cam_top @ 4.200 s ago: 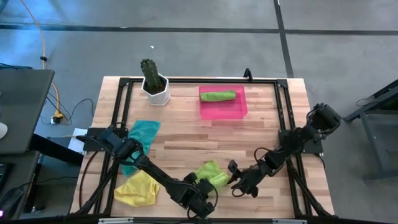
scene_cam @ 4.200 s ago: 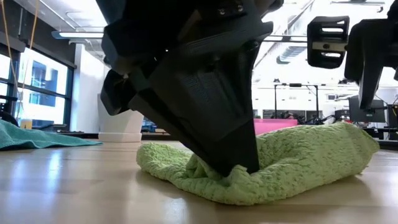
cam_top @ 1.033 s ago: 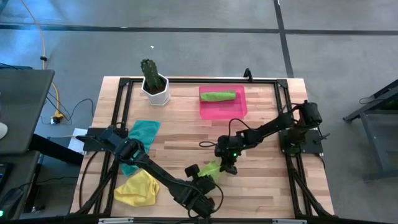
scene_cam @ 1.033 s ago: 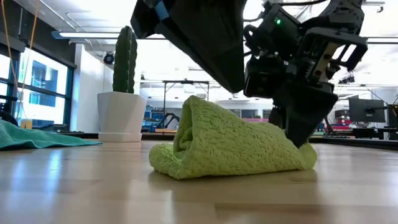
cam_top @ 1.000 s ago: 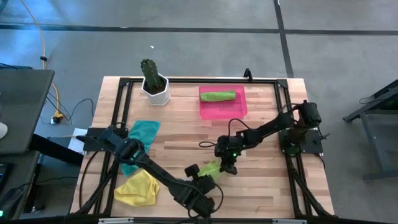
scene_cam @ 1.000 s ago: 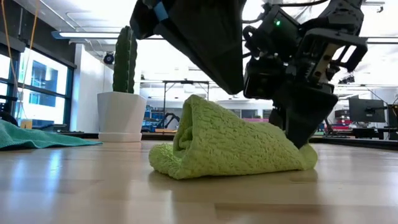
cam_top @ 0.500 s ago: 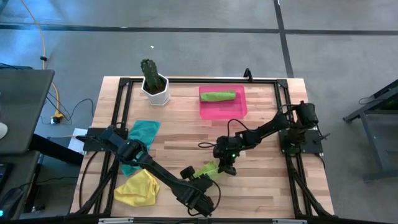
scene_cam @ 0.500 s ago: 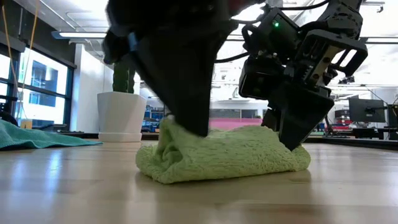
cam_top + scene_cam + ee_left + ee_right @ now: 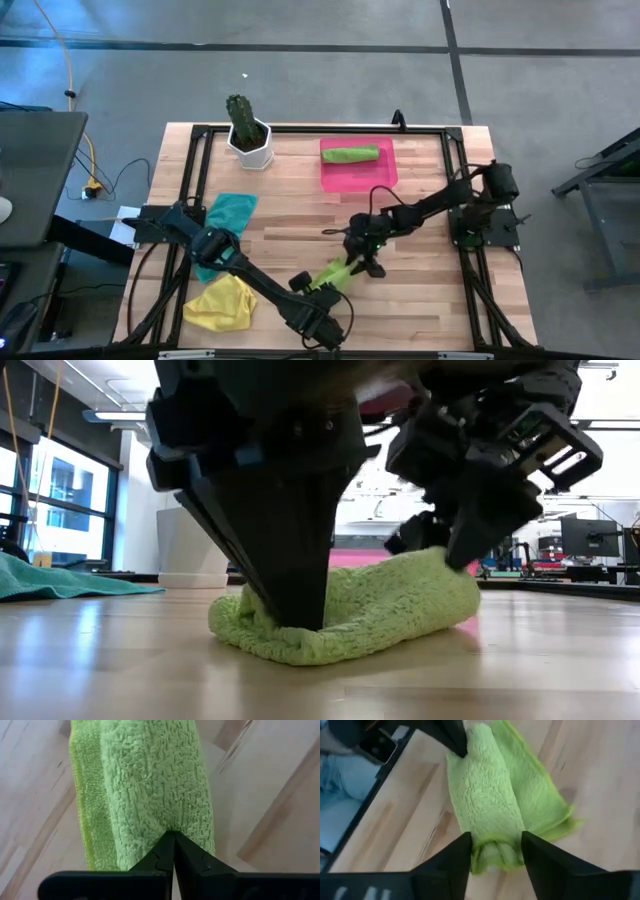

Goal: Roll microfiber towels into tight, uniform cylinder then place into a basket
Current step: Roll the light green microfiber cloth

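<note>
My left gripper (image 9: 290,605) fills the low view and hides most of the cactus, my arm crosses part of the teal towel (image 9: 228,215), and the green roll (image 9: 150,790) runs off the left wrist view's edge.

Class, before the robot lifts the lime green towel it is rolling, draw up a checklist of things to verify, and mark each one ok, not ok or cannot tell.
1. Lime green microfiber towel on the table rolled into a tight cylinder: not ok; a loose flap lies beside the roll.
2. Left gripper shut, tips pressed on one end of the roll: ok.
3. Right gripper open, a finger on either side of the other end: ok.
4. Right gripper closed on the roll: not ok.
5. Bright pink translucent plastic basket has free room beside the rolled green towel in it: ok.
6. Roll uniform along its length: cannot tell.
</note>
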### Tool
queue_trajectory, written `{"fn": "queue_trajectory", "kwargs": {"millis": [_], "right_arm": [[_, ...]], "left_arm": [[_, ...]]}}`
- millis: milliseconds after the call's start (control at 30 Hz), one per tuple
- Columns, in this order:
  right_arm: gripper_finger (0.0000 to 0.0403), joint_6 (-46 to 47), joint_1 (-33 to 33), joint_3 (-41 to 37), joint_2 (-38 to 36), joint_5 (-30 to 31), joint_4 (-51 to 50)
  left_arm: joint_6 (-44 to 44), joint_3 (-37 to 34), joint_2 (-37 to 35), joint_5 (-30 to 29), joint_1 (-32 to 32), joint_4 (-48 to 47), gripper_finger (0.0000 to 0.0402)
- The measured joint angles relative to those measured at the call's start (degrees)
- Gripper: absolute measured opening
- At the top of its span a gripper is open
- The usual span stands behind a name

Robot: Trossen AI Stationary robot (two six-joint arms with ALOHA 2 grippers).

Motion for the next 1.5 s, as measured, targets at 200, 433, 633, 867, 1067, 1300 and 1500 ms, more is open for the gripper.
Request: {"fn": "queue_trajectory", "kwargs": {"millis": [200,433,633,867,1067,1300,1500], "right_arm": [[0.0179,-15.40,0.50,-0.14,-5.38,0.09,-3.26],[0.0159,-30.08,7.72,-0.17,-7.75,8.08,-3.79],[0.0138,-33.50,14.11,-0.17,-7.43,22.44,-2.84],[0.0135,-33.53,15.58,-0.15,-5.51,25.63,-1.91],[0.0136,-32.53,14.47,-0.14,-1.48,24.81,-0.53],[0.0185,-31.24,12.95,-0.06,1.86,24.52,2.19],[0.0232,-27.25,12.02,-0.03,3.03,24.42,4.17]], "left_arm": [[2.02,0.00,0.15,-0.69,-0.04,-0.03,0.0000],[6.89,0.00,0.17,0.88,0.34,-0.34,0.0000],[7.10,-0.02,0.17,0.94,0.39,-0.75,0.0000],[7.08,-0.04,0.19,1.25,0.42,-0.73,0.0000],[7.08,-0.07,0.19,1.66,0.44,-0.73,0.0000],[7.28,-0.11,0.19,3.00,0.46,-0.77,0.0000],[8.60,-0.09,0.19,4.49,0.55,-0.69,0.0000]]}}
